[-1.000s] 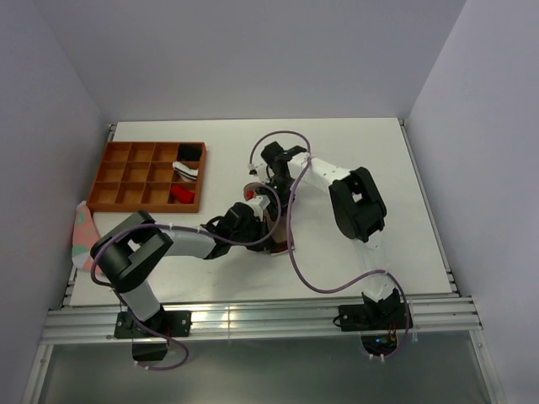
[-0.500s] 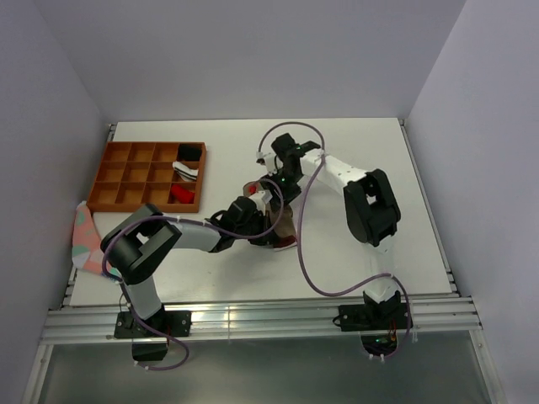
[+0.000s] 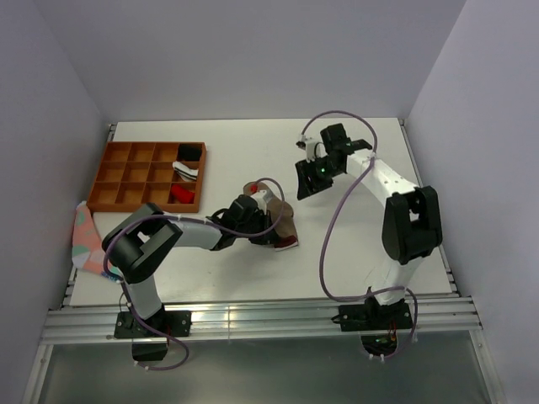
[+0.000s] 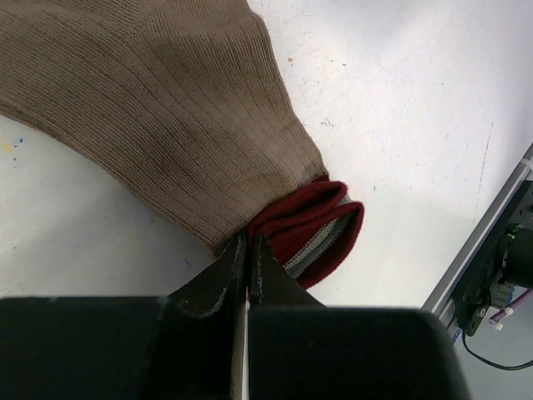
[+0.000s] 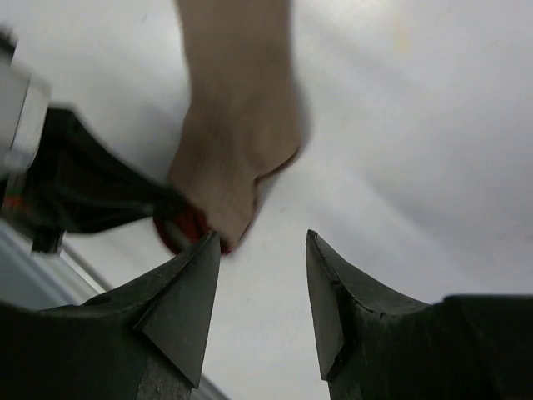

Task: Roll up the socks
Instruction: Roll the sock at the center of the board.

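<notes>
The tan-brown sock (image 3: 280,220) lies in the middle of the table, its maroon cuff (image 3: 287,243) with a pale stripe at the near end. In the left wrist view the sock (image 4: 166,108) fills the upper left and the cuff (image 4: 315,237) is folded beside the fingertips. My left gripper (image 3: 259,227) is shut (image 4: 248,242) on the sock's edge where the tan fabric meets the cuff. My right gripper (image 3: 306,185) is open and empty (image 5: 262,237), raised to the right of the sock (image 5: 237,158). No bright red sock with a white patch shows on the table.
An orange compartment tray (image 3: 109,195) stands at the back left, holding a red item (image 3: 181,195), a black one and a black-and-white one. A pink-and-green sock (image 3: 82,236) hangs at the table's left edge. The table's metal rail (image 4: 483,242) runs near the sock.
My right gripper has left the sock and swung up and to the right, jaws open. My left gripper has stayed shut on the sock, which now lies uncovered.
</notes>
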Controlling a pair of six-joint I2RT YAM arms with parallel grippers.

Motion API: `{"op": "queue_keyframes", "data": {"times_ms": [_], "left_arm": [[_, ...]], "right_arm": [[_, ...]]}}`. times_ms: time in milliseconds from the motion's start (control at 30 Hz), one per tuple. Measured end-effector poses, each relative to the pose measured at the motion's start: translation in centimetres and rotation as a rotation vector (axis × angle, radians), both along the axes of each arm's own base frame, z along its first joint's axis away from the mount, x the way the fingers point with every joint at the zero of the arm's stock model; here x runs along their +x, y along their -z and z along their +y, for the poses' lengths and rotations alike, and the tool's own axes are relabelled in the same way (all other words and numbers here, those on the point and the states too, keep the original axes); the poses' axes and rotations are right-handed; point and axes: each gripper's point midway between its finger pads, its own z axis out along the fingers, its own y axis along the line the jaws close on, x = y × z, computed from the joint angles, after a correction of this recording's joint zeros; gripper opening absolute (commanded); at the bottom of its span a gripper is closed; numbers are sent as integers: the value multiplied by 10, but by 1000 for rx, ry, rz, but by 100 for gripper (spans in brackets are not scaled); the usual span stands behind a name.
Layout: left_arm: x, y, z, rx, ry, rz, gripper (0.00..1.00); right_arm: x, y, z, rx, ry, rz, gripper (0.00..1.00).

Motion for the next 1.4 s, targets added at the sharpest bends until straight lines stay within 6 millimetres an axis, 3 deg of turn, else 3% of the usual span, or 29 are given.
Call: {"op": "queue_keyframes", "data": {"times_ms": [200,433,767,1100,1400], "left_arm": [[0,0,-4,18,14,34,0],[1,1,-5,26,27,74,0],[2,1,-6,24,42,112,0],[2,1,-6,22,44,117,0],[4,1,-9,17,39,130,0]], "right_arm": [[-62,8,12,95,-156,64,53],[-102,30,23,114,-260,148,52],[-115,41,31,99,-304,172,54],[-109,61,29,56,-272,201,55],[-108,66,27,38,-268,203,55]]}}
